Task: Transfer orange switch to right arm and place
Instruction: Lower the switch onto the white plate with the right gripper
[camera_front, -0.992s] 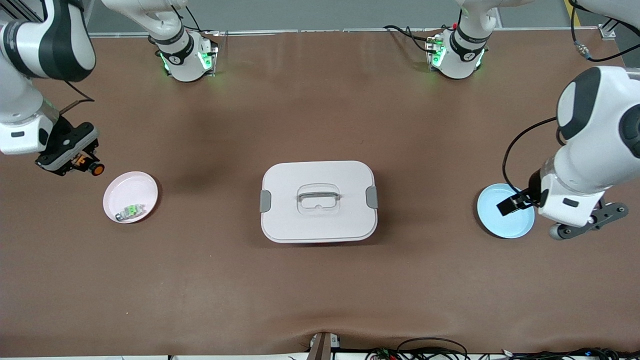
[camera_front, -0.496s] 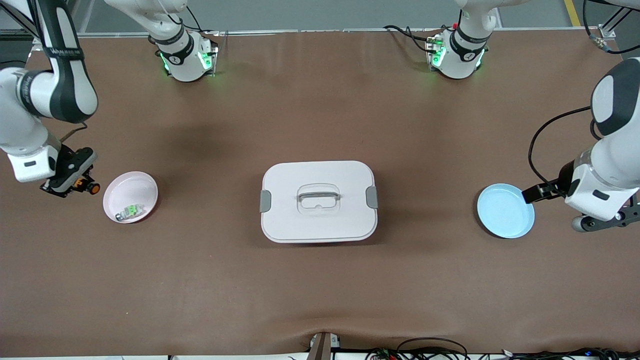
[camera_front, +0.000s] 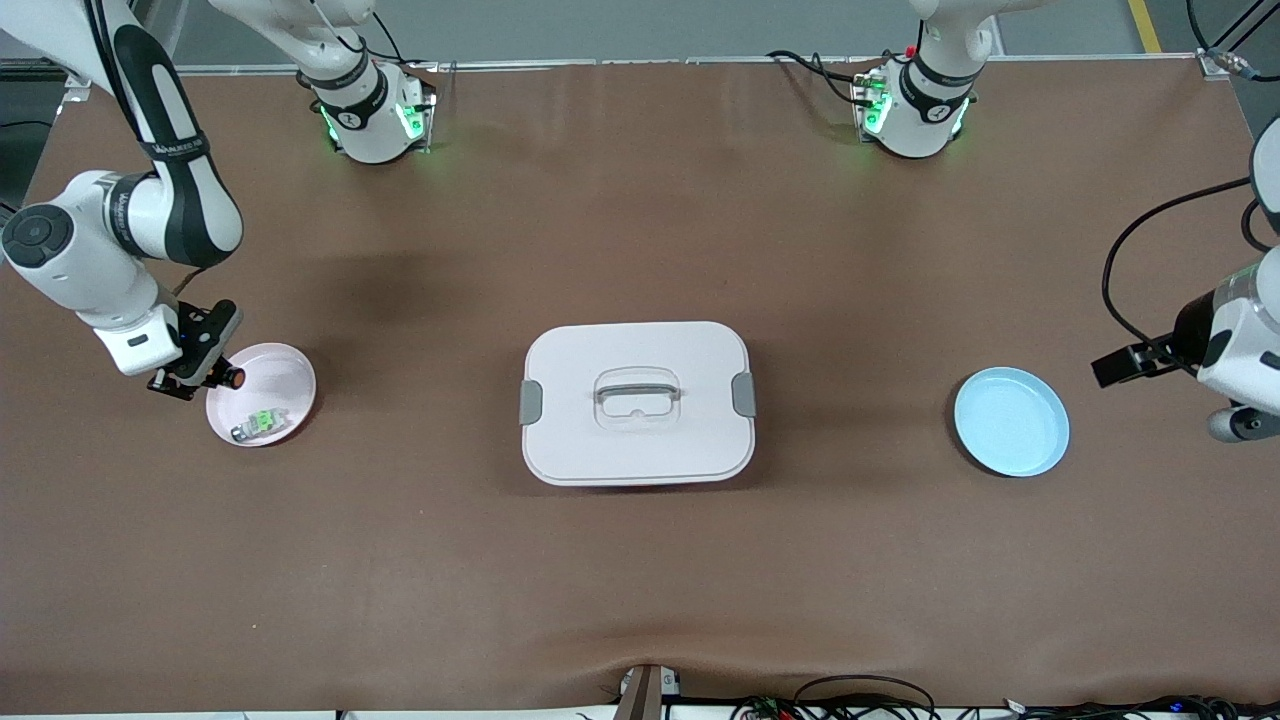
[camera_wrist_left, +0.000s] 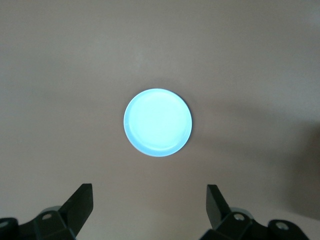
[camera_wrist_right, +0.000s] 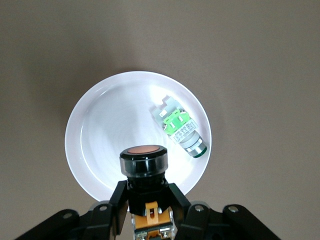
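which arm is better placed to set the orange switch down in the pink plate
Right. The right gripper is shut on the orange switch over the pink plate. The left gripper, open, hangs by the blue plate.

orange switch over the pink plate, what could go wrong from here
The tiny black-bodied orange switch, clamped in the right end effector, hangs over the rim of the round pink plate; released there, it may tip off. Lowered farther in, it could knock the small green-and-clear switch. The open left end effector waits above the round blue plate.
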